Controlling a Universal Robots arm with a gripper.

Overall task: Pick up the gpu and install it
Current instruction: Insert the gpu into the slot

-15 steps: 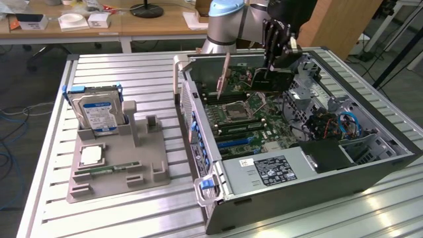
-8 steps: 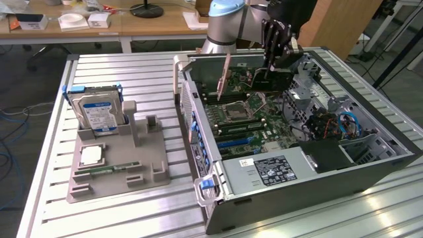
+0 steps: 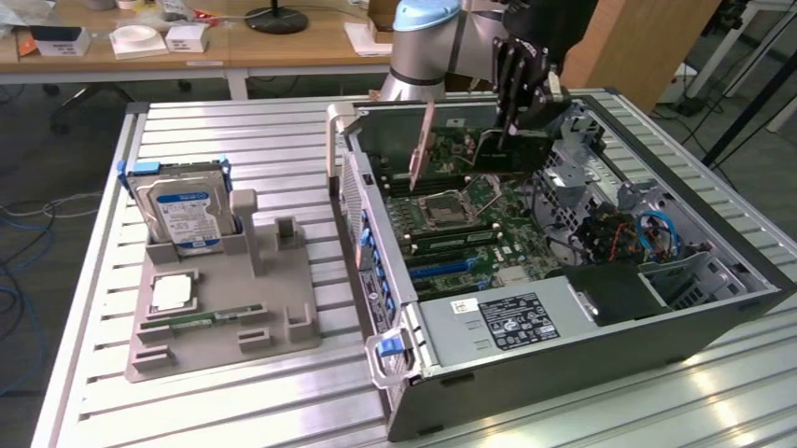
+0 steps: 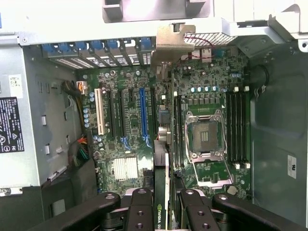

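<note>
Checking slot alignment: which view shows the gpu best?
Wrist view: the gpu hangs edge-on in the claw above the motherboard slots. The exterior view shows its dark side below the claw, with the slots partly hidden.

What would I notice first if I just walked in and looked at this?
The big open computer case lying on the metal table, with its green motherboard showing. Right above the board, the robot's end effector grips the gpu, a dark card held on edge. On the exterior view's left, a hard drive with a blue-white label stands upright in a grey holder.
</note>
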